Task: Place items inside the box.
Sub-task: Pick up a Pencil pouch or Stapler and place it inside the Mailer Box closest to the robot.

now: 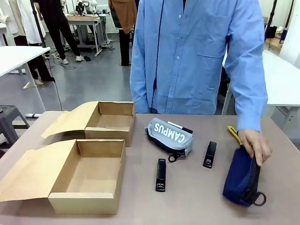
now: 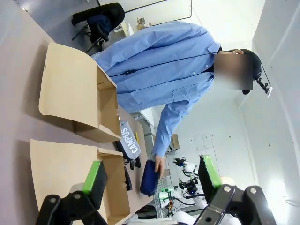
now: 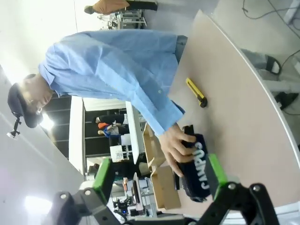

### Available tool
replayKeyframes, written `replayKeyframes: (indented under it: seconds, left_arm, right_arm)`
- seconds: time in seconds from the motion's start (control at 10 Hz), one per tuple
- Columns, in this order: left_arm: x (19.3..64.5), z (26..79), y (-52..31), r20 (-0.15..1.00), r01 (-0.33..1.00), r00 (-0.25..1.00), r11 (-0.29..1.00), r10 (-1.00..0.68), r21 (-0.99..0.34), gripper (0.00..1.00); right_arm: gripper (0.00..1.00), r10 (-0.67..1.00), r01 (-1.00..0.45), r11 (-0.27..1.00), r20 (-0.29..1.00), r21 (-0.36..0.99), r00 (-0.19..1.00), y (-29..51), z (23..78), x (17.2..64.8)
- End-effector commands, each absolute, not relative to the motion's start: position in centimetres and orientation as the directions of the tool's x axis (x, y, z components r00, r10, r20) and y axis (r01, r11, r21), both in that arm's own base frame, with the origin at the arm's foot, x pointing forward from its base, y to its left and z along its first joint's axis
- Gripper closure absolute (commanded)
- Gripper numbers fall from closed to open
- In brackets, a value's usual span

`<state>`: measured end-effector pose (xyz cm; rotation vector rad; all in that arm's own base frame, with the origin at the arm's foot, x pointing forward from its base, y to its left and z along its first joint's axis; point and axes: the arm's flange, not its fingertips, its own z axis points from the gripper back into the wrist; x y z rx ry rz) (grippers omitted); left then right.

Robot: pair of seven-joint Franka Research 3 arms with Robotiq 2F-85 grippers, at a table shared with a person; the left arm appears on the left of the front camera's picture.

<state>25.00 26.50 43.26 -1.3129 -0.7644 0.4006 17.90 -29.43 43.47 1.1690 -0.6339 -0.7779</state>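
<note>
Task at outset: near box (image 1: pixel 86 204) and far box (image 1: pixel 108 136) hold nothing.
My left gripper (image 2: pixel 152 176) and right gripper (image 3: pixel 159 172) gape, unladen; grey pouch (image 1: pixel 169 136), navy pouch (image 1: pixel 240 180) under the person's hand (image 1: pixel 254 146), near stapler (image 1: pixel 161 175), far stapler (image 1: pixel 210 154) and yellow knife (image 1: pixel 234 135) lie on the table (image 1: pixel 197 204).

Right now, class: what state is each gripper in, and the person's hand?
Left gripper: open, empty.
Right gripper: open, empty.
Person's hand: resting on the navy pouch.
</note>
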Motion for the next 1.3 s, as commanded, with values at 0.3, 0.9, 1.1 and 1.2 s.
replayKeyframes:
  seconds: [0.3,0.9,1.1,1.2]
  left_arm:
    - [25.1,43.3,26.5,0.296,0.184,0.685,0.234,0.666,-0.955,0.00]
    - [25.1,43.3,26.5,0.296,0.184,0.685,0.234,0.666,-0.955,0.00]
    - [25.1,43.3,26.5,0.296,0.184,0.685,0.234,0.666,-0.955,0.00]
    - [25.1,43.3,26.5,0.296,0.184,0.685,0.234,0.666,-0.955,0.00]
  right_arm:
    - [0.00,-0.768,0.172,0.258,0.094,0.951,0.633,-27.5,44.5,19.7]
    - [0.00,-0.110,-0.146,0.716,0.316,0.683,0.942,-6.8,48.8,31.2]
    - [0.00,0.145,-0.352,0.760,0.385,0.547,0.912,-0.5,48.3,31.4]
    - [0.00,0.197,-0.416,0.741,0.421,0.527,0.885,-0.3,48.1,31.0]
